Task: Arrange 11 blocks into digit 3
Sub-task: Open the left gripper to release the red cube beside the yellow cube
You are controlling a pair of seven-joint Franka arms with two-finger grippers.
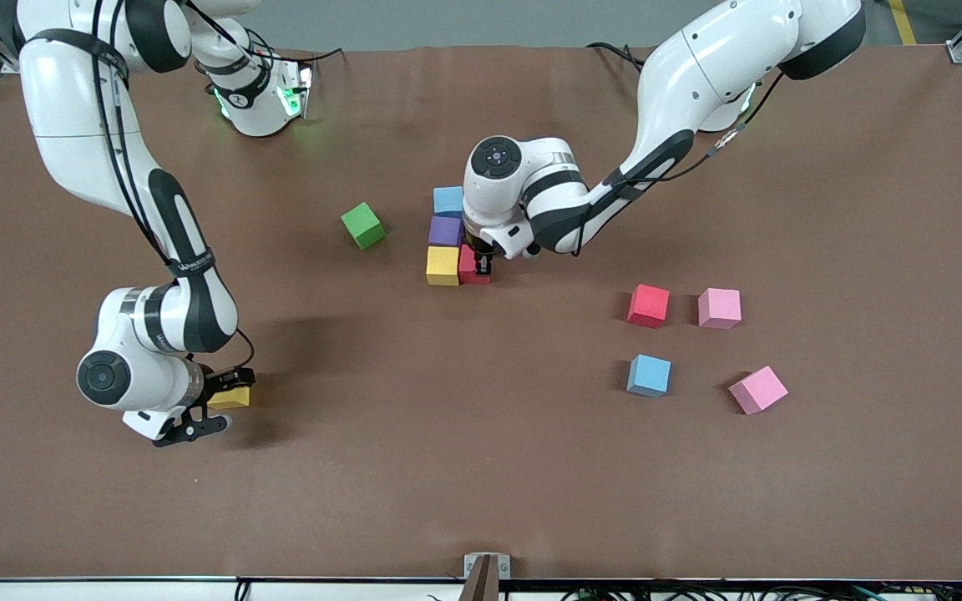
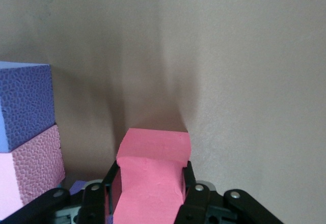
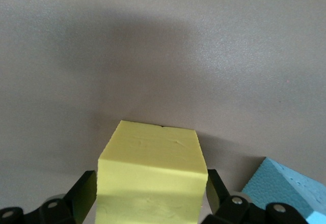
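Mid-table stands a column of touching blocks: light blue, purple and yellow. My left gripper is shut on a red block, squeezing it, low beside that yellow one. A purple-blue block and a pink block show close by in the left wrist view. Toward the right arm's end, my right gripper is open, fingers flanking a second yellow block on the table. A light blue block lies beside it.
A green cube sits beside the column, toward the right arm's end. Loose toward the left arm's end lie a red block, a pink block, a light blue block and a tilted pink block.
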